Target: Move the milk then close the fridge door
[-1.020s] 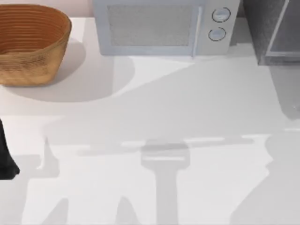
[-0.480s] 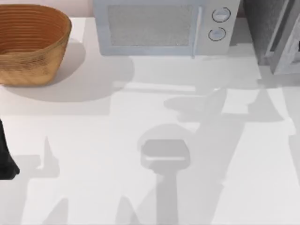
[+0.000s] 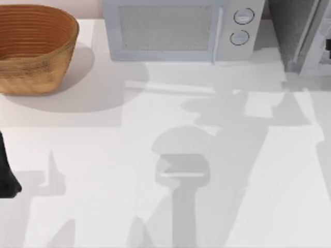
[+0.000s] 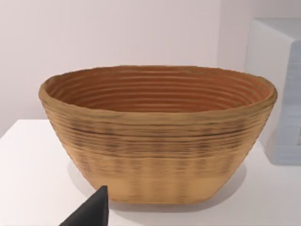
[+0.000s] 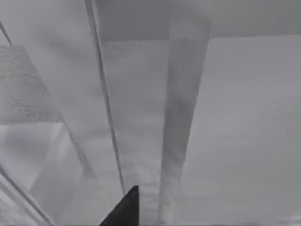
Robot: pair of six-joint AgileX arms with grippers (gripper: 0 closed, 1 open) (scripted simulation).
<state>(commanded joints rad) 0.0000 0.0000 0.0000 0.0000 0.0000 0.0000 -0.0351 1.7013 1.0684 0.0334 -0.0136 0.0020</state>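
Note:
The fridge door [image 3: 314, 36], a pale grey panel, stands at a narrow angle to the dark grey speckled cabinet [image 3: 285, 26] at the table's back right. A dark bit of my right gripper [image 3: 328, 45] shows at the right edge, just beside the door's outer face. In the right wrist view the door [image 5: 141, 117] is very close, with a dark tip of that gripper [image 5: 124, 209] in front of it. The milk is out of view. My left arm [image 3: 6, 170] is parked at the table's left edge.
A woven brown basket [image 3: 33, 46] sits at the back left, and it also faces the left wrist camera [image 4: 157, 136]. A white microwave [image 3: 178, 31] with two round knobs stands at the back middle, next to the cabinet. Arm shadows cross the white tabletop [image 3: 103, 206].
The fridge door has swung in towards the cabinet. The right gripper's dark tip has come into sight at the right edge, and the shadows on the table have shifted. The left arm has stayed still.

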